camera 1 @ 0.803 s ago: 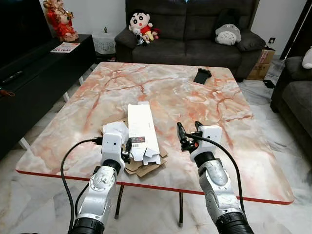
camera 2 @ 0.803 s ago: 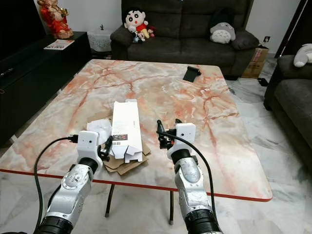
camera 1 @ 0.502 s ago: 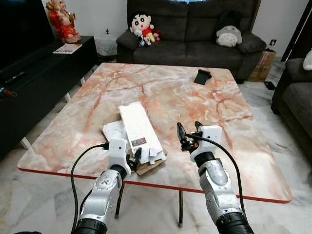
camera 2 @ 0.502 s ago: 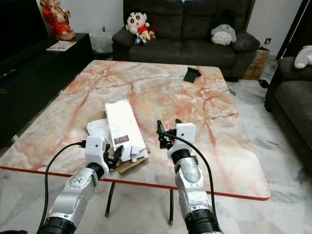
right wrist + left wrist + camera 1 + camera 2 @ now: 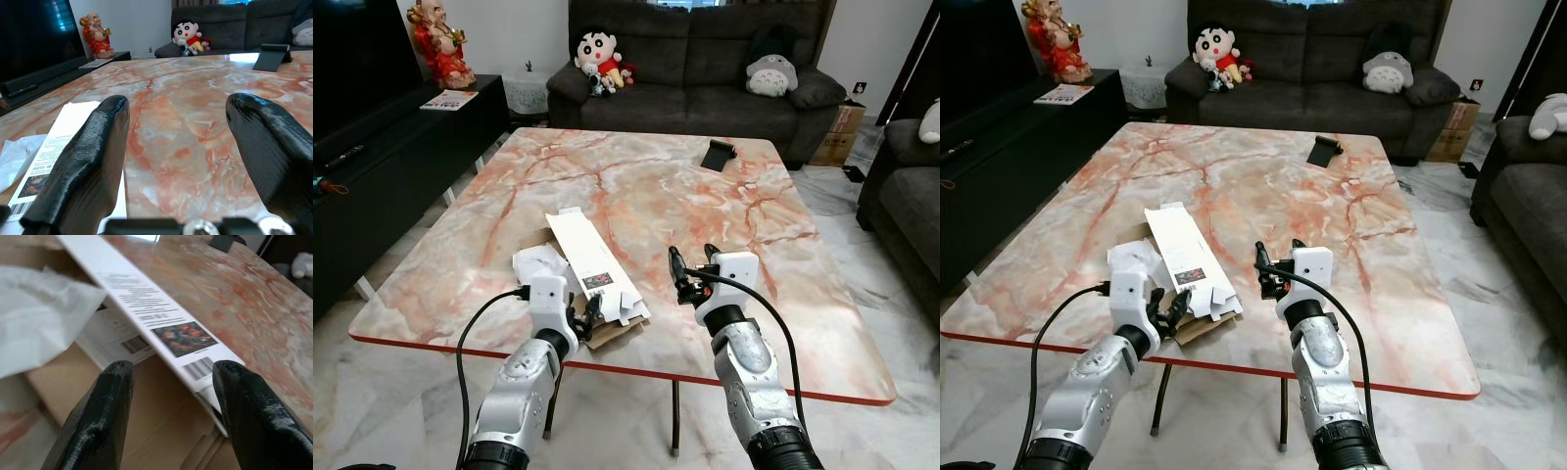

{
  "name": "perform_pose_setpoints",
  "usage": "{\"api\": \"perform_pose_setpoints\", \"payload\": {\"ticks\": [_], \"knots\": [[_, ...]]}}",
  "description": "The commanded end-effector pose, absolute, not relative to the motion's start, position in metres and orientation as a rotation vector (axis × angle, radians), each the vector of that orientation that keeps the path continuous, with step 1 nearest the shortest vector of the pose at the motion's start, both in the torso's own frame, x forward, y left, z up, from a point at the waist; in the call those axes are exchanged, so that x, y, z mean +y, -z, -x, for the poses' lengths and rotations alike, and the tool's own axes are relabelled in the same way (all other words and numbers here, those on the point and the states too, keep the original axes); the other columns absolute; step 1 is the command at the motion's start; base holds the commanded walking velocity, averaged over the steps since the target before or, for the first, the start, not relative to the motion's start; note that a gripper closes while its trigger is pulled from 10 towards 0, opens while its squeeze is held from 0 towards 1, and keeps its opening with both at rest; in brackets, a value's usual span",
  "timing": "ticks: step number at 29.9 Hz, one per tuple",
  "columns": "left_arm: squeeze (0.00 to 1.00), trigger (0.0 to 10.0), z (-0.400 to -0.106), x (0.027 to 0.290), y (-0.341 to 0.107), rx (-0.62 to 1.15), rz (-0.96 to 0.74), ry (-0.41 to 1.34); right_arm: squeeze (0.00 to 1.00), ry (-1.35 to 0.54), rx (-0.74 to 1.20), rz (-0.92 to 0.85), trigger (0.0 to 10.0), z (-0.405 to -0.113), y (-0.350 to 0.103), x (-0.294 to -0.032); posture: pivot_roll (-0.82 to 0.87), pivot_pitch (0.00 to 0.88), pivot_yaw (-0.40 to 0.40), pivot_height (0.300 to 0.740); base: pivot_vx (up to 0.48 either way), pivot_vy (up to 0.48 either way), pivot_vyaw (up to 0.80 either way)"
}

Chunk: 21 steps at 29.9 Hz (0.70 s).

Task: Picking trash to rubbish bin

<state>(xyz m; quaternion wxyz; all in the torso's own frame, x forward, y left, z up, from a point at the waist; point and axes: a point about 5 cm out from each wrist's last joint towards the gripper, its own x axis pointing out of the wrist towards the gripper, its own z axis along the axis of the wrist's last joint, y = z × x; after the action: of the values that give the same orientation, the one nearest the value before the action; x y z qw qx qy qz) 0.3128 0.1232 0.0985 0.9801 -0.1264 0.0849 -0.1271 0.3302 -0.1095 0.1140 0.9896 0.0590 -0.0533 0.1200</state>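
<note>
A long white flattened carton (image 5: 592, 259) lies slanted on the marble table (image 5: 636, 186), on top of brown cardboard (image 5: 610, 336) near the front edge. Crumpled white paper (image 5: 536, 264) sits to its left. My left gripper (image 5: 582, 315) is open at the near end of the pile, its fingertips (image 5: 115, 396) spread over the brown cardboard (image 5: 156, 431) and just short of the carton (image 5: 161, 318). My right gripper (image 5: 691, 260) hovers open, right of the pile, holding nothing; in its wrist view the carton (image 5: 54, 147) lies off to one side.
A small black stand (image 5: 719, 153) sits at the table's far right. A dark sofa (image 5: 695, 69) with plush toys is behind the table, a black TV console (image 5: 372, 147) on the left, an armchair (image 5: 911, 186) on the right. The table's red front edge (image 5: 636, 372) is close.
My left gripper has drawn back toward the front edge. The carton has turned, its far end swinging left, and the pile sits about as near the edge as before. The right arm has not moved.
</note>
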Motion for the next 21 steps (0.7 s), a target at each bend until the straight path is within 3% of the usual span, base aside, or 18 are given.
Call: {"api": "perform_pose_setpoints", "payload": {"ticks": [1,9,12,21], "knots": [[0.0,10.0,-0.314,0.124,-0.1,0.185,0.298,0.251,0.0,-0.254,-0.11,-0.111,10.0,-0.332,-0.117,-0.106,0.15,0.0,-0.008,0.74,0.0,0.0,0.0],[0.0,10.0,-0.313,0.111,-0.103,0.223,0.433,0.33,0.0,-0.253,-0.111,-0.107,10.0,-0.332,-0.117,-0.107,0.15,0.0,-0.008,0.74,0.0,0.0,0.0],[0.0,10.0,-0.311,0.106,-0.101,0.225,0.367,0.368,0.0,-0.252,-0.11,-0.106,10.0,-0.332,-0.116,-0.107,0.15,0.0,-0.006,0.74,0.0,0.0,0.0],[0.0,10.0,-0.306,0.097,-0.1,0.265,0.387,0.443,0.0,-0.253,-0.11,-0.107,10.0,-0.332,-0.116,-0.107,0.15,0.0,-0.004,0.74,0.0,0.0,0.0]]}}
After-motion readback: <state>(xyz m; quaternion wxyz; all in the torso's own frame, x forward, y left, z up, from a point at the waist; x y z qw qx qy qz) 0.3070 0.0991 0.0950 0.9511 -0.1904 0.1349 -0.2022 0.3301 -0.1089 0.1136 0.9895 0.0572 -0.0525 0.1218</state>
